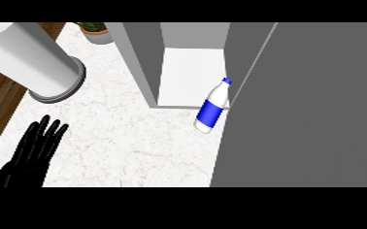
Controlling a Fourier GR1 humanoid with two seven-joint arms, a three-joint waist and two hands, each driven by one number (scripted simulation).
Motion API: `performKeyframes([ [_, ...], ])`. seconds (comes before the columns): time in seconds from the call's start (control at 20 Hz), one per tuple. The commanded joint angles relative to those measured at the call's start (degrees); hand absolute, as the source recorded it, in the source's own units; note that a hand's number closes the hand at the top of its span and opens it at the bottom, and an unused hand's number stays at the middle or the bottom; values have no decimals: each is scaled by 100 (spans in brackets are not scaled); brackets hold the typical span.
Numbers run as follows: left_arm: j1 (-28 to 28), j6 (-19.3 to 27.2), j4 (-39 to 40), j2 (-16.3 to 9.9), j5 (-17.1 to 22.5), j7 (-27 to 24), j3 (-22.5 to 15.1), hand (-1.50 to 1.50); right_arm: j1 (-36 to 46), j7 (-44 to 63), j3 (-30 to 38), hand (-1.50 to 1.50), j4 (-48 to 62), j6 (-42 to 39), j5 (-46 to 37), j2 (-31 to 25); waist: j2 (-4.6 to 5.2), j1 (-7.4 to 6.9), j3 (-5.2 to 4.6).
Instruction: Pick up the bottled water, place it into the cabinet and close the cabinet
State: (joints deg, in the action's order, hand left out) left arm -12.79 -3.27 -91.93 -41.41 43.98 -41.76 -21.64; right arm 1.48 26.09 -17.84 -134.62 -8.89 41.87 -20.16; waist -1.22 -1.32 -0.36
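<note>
The bottled water (211, 106) is white with a blue label and a blue cap. It lies tilted at the front edge of the open cabinet (190, 75), its cap pointing up and right against the cabinet door (294, 106). That grey door stands open and fills the right side of the view. My left hand (32, 148) rests at the lower left, fingers straight and pointing up, far from the bottle. My right hand does not show.
A large white cylinder (36, 60) on a round base stands at the upper left. A small potted plant (97, 30) sits at the back beside the cabinet's left wall (136, 63). The marble counter (122, 140) runs between my left hand and the bottle.
</note>
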Motion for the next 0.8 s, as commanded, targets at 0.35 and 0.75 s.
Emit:
performKeyframes([
  [0.35,-476,-356,-655,-779,490,322,551,-150,2210,635,-2108,150,342,1896,-2464,1105,-5,-44,-3],
  [0.75,-795,-190,-1177,-741,393,338,639,-150,4226,487,-2915,150,2257,4038,-2731,2000,92,-149,19],
])
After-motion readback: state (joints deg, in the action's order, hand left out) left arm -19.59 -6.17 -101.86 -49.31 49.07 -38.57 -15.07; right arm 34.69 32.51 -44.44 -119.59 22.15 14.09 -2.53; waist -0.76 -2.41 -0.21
